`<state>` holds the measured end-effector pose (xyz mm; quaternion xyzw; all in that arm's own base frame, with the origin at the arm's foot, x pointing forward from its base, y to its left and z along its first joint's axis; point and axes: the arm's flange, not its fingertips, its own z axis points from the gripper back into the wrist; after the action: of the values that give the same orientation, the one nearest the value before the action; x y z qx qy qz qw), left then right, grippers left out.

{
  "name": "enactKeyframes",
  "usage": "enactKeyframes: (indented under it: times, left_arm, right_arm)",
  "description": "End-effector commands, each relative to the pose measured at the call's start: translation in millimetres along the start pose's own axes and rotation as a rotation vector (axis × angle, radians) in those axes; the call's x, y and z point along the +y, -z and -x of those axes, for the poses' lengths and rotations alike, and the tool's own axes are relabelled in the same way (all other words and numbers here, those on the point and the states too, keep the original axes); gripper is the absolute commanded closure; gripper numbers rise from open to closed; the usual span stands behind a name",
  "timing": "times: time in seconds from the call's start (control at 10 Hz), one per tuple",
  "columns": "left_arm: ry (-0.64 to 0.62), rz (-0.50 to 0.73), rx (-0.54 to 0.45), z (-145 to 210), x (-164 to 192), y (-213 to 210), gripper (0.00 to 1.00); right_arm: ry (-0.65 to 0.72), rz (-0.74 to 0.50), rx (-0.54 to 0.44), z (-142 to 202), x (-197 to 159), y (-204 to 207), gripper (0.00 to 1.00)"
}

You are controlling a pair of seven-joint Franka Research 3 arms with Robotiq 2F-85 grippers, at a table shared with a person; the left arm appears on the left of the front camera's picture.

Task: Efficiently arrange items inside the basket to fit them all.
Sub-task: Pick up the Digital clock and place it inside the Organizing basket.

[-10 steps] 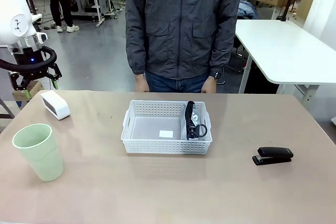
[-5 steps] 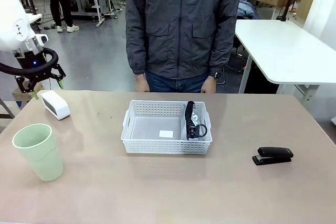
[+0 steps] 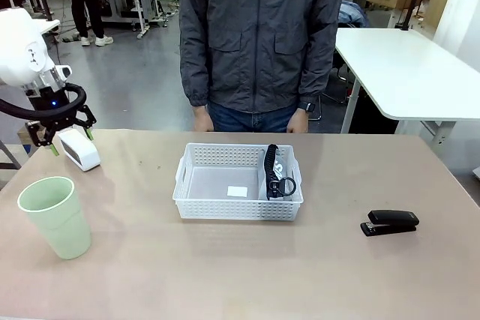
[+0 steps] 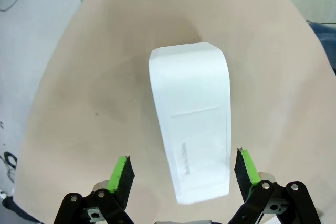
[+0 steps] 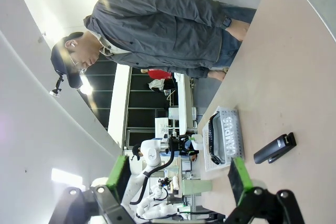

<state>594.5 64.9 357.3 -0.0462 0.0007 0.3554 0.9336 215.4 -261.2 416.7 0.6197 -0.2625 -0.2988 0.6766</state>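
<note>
Swinging in from beyond the table's far left corner, the left gripper (image 3: 71,141) now hangs over the white block (image 3: 79,151), where a second ago it was off to the block's left; nothing else has shifted. From the front, the block lies near the far left corner of the table (image 3: 225,267), and the green cup (image 3: 54,216) stands upright near the left edge, closer to the robot. The white basket (image 3: 236,209) sits mid-table with the grey pouch (image 3: 276,174) standing on edge along its right end, black strap uppermost. The black stapler (image 3: 390,222) lies well apart from the basket, towards the right edge. A person (image 3: 259,35) stands at the far edge, hands hanging by the table. Seen from the left wrist, the pincer is spread wide, its green pads (image 4: 122,174) straddling the near end of the block with a gap on each side, touching nothing. Seen from the right wrist, rolled sideways, the right gripper (image 5: 178,176) is also spread wide and holds nothing. It looks along the table at the stapler, with the basket behind it and the pouch's "CAMPUS" lettering showing.
</note>
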Motion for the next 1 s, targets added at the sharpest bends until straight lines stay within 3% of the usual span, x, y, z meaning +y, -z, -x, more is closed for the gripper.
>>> enactKeyframes:
  times: [0.0, 0.7, 0.8, 0.9]
  left_arm:
    - [0.005, 0.058, 0.001, -10.6, 1.3, 12.5, 0.00]
    - [-0.010, 0.012, 0.028, -13.8, -2.1, 22.0, 0.00]
    - [-0.016, 0.007, 0.014, -13.8, -2.2, 22.0, 0.58]
    - [-0.013, 0.009, 0.011, -13.3, -2.0, 21.8, 0.58]
  right_arm:
    - [-0.026, -0.019, -0.010, -0.9, 2.1, 1.5, 0.00]
    - [-0.026, -0.019, -0.010, -0.9, 2.1, 1.5, 0.00]
    - [-0.026, -0.019, -0.010, -0.9, 2.1, 1.5, 0.00]
    - [-0.026, -0.019, -0.010, -0.9, 2.1, 1.5, 0.00]
